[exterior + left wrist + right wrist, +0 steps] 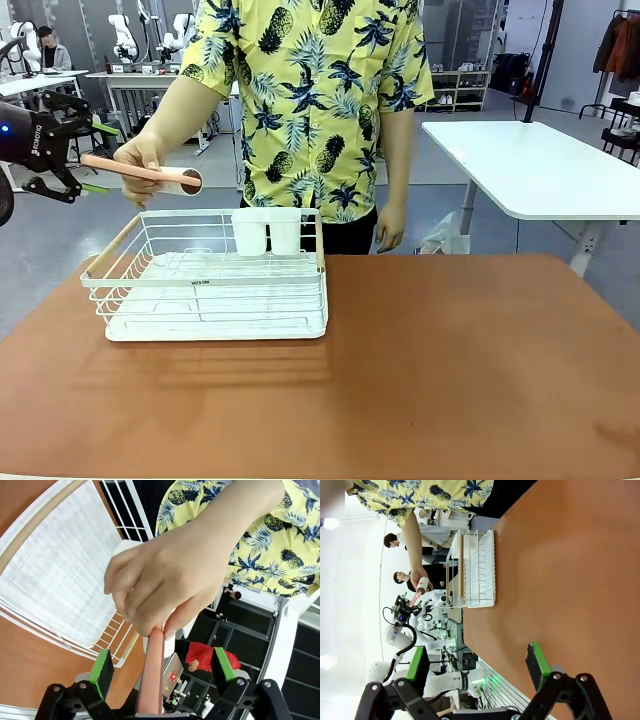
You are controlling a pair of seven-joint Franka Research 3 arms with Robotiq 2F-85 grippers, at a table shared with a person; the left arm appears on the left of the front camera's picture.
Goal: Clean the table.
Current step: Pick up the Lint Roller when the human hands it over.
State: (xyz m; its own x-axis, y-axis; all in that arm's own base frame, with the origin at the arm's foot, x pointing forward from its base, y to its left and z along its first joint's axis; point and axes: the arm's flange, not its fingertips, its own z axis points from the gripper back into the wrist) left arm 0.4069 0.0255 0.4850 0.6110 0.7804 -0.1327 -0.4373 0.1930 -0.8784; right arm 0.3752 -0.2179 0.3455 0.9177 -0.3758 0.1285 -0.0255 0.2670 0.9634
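**We take the tool offered above the counter**

The reddish-brown counter (450,380) fills the foreground, with a white wire rack (210,290) on its left part. Above the rack, the person's hand (140,158) holds out a pink-handled tool (165,176). Its handle lies between the wide-open fingers of our left end effector (100,157), which grips nothing yet. Our right end effector (476,664) hangs open and empty over the counter. We judge it best to close squarely on the handle, clear of the person's fingers, and draw back only once they let go.
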